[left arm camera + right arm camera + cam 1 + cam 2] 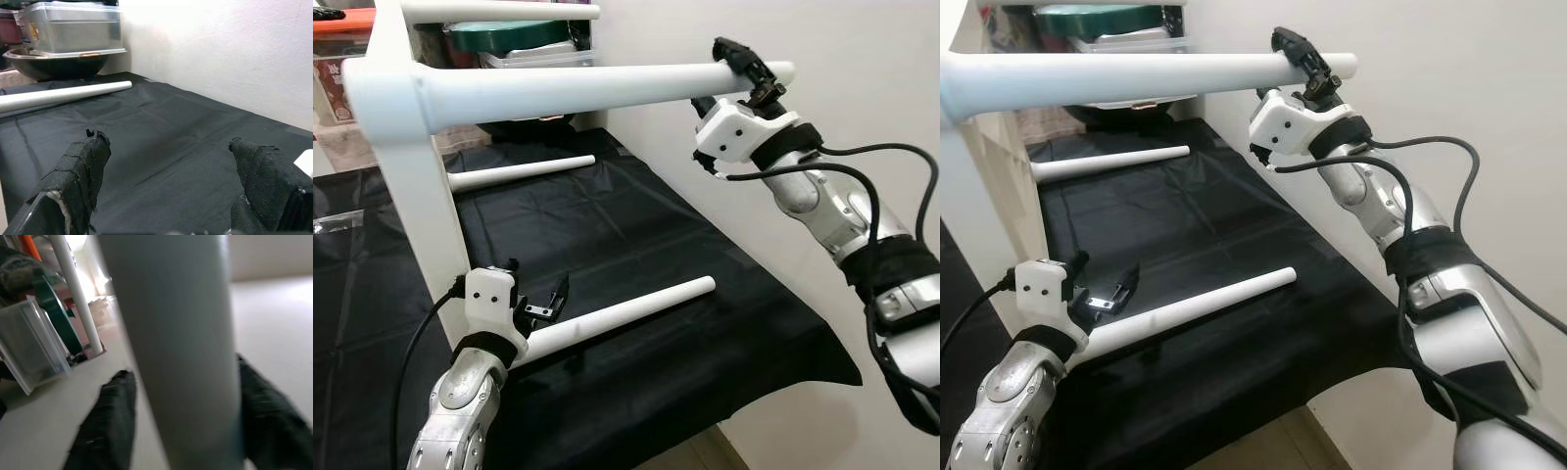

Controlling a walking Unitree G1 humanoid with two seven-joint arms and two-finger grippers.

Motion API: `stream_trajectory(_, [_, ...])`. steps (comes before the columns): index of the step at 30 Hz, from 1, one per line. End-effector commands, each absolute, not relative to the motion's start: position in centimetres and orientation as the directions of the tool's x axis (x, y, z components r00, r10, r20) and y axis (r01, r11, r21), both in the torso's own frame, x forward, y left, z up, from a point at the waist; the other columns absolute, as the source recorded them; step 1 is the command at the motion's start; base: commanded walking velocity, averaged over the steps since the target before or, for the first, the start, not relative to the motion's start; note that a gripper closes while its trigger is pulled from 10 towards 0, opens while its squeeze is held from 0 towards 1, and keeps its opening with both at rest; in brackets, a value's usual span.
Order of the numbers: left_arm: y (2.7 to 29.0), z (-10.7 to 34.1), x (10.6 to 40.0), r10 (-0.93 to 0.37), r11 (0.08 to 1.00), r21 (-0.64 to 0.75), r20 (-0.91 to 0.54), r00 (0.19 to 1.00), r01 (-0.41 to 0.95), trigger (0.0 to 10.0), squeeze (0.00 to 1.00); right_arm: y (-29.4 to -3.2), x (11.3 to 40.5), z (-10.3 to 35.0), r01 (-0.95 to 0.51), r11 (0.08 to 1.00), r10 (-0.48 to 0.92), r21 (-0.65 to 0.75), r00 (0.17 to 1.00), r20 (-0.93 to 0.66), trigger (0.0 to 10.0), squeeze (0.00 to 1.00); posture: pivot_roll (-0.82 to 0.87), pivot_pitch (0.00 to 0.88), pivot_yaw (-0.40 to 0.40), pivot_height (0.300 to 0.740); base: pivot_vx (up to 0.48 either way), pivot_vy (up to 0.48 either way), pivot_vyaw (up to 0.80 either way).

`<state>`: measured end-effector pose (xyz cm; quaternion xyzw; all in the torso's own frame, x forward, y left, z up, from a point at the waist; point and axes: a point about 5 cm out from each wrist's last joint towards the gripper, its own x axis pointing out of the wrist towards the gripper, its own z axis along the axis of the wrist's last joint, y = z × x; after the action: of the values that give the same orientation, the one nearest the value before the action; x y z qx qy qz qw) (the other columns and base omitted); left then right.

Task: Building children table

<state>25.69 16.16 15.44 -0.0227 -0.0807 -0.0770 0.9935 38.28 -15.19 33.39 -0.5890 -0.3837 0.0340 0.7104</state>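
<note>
High near the wall, right hand clasps upper table leg — left hand released.

4 white table legs, 2 grippers.

— How does the table lie?
— On its side on the black cloth, white top panel upright, four white tapered legs jutting out level.
— All legs alike?
— Yes, round and white; two low, two high.
</note>
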Motion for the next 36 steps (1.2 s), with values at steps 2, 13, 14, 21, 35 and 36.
stream_trajectory(2, [17.2, 15.1, 25.5, -0.114, 0.993, -0.007, 0.14, 0.984, 0.116, 10.0, 0.0, -15.3, 38.9, 32.3, 0.35, 0.265, 0.502, -0.898, 0.745, 0.439, 0.0, 0.0, -0.04, 0.0, -0.045, 0.74, 0.0, 0.0, 0.0])
stream_trajectory(13, [18.2, 15.6, 25.0, -0.084, 0.996, 0.044, 0.14, 0.987, 0.079, 10.0, 0.0, -16.6, 39.9, 31.6, 0.232, 0.391, 0.396, -0.891, 0.831, 0.39, 0.0, 0.0, -0.01, 0.0, -0.053, 0.74, 0.0, 0.0, 0.0])
stream_trajectory(14, [18.8, 16.0, 24.9, -0.083, 0.995, 0.069, 0.143, 0.986, 0.073, 10.0, 0.0, -16.9, 40.2, 31.3, 0.205, 0.423, 0.373, -0.883, 0.848, 0.376, 0.0, 0.0, -0.01, 0.0, -0.051, 0.74, 0.0, 0.0, 0.0])
stream_trajectory(21, [24.1, 19.7, 24.8, -0.106, 0.959, 0.275, 0.132, 0.986, 0.066, 10.0, 0.0, -17.6, 41.1, 30.4, 0.118, 0.502, 0.29, -0.857, 0.91, 0.295, 0.0, 0.0, 0.03, 0.0, -0.042, 0.74, 0.0, 0.0, 0.0])
stream_trajectory(35, [32.9, 34.2, 28.5, -0.123, 0.701, 0.712, 0.174, 0.977, -0.038, 10.0, 0.0, -16.7, 42.2, 26.0, -0.031, 0.921, 0.081, -0.388, 0.991, 0.111, 0.0, 0.0, 0.09, 0.0, -0.018, 0.74, 0.0, 0.0, 0.0])
stream_trajectory(36, [33.1, 36.2, 29.0, -0.131, 0.66, 0.75, 0.187, 0.974, -0.055, 10.0, 0.0, -16.1, 42.1, 23.7, -0.057, 0.959, 0.068, -0.278, 0.997, 0.03, 0.0, 0.0, 0.1, 0.0, -0.015, 0.74, 0.0, 0.0, 0.0])
